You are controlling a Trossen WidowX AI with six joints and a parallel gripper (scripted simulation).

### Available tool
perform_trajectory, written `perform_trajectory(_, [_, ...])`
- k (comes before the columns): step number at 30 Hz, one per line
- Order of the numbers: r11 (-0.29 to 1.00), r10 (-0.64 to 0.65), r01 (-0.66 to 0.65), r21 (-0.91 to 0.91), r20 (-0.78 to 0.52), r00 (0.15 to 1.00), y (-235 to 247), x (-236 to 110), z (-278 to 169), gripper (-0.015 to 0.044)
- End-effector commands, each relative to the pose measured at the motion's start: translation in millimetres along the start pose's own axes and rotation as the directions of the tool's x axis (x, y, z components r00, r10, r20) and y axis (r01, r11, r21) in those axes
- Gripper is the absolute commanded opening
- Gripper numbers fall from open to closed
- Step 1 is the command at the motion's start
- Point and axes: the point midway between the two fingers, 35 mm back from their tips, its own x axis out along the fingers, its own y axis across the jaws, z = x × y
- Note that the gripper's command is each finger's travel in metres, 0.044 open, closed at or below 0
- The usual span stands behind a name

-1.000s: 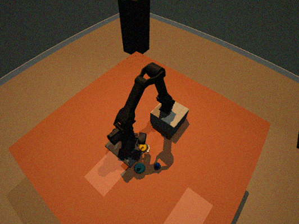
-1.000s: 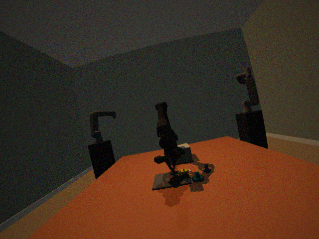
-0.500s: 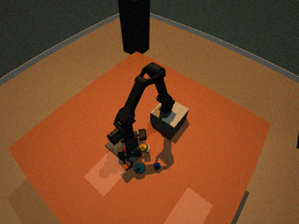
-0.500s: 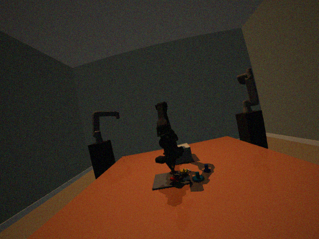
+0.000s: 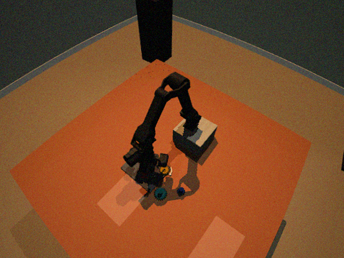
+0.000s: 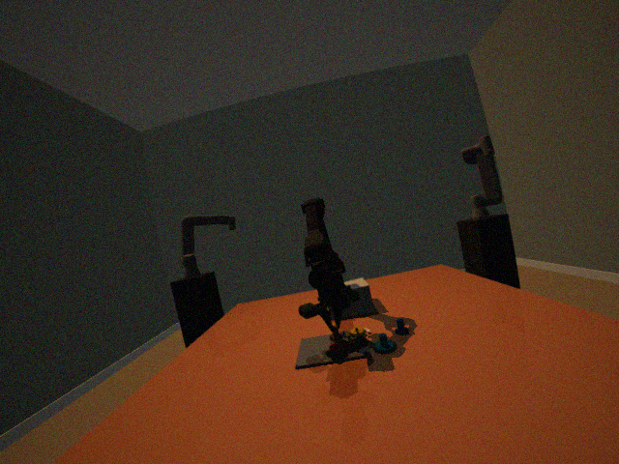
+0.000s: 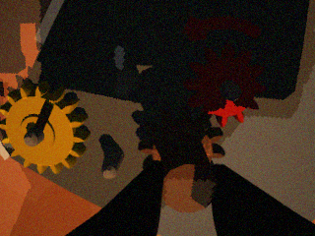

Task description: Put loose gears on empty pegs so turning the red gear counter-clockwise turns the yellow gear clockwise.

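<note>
My gripper (image 7: 187,172) (image 6: 336,335) is shut on an orange gear, mostly in shadow, with its round knob (image 7: 181,189) between the fingers. It is low over the grey board (image 6: 310,350) (image 7: 276,157); whether the gear touches a peg is hidden. The red gear (image 7: 230,112) (image 6: 338,348) is just beyond the held gear to the right in the wrist view, mostly shaded. The yellow gear (image 7: 60,132) (image 5: 164,171) (image 6: 357,332) with a black stripe is at the left there. A bare peg (image 7: 109,154) stands between it and the held gear. A teal gear (image 5: 159,193) (image 6: 384,345) and a small blue gear (image 5: 180,191) (image 6: 400,328) stand on the table.
The arm and its shadow cover much of the board in the top view. A pale-topped block (image 5: 206,131) (image 6: 364,294) stands under the arm's base. The red arrow (image 7: 223,27) is dark beyond the red gear. A white arrow (image 5: 171,170) curves beside the yellow gear.
</note>
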Motion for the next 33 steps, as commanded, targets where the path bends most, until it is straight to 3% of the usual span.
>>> perform_trajectory(1, [0.995,0.004,-0.003,0.104,-0.012,1.0,0.2,10.5,-2.3,0.0])
perform_trajectory(10, [0.994,0.005,-0.003,0.107,-0.012,1.0,2.0,4.6,-1.0,0.0])
perform_trajectory(28, [0.943,0.005,-0.008,-0.334,-0.012,1.0,1.1,5.2,-0.9,0.0])
perform_trajectory(33, [0.947,0.005,-0.008,-0.32,-0.012,1.0,2.4,5.2,-1.1,0.0])
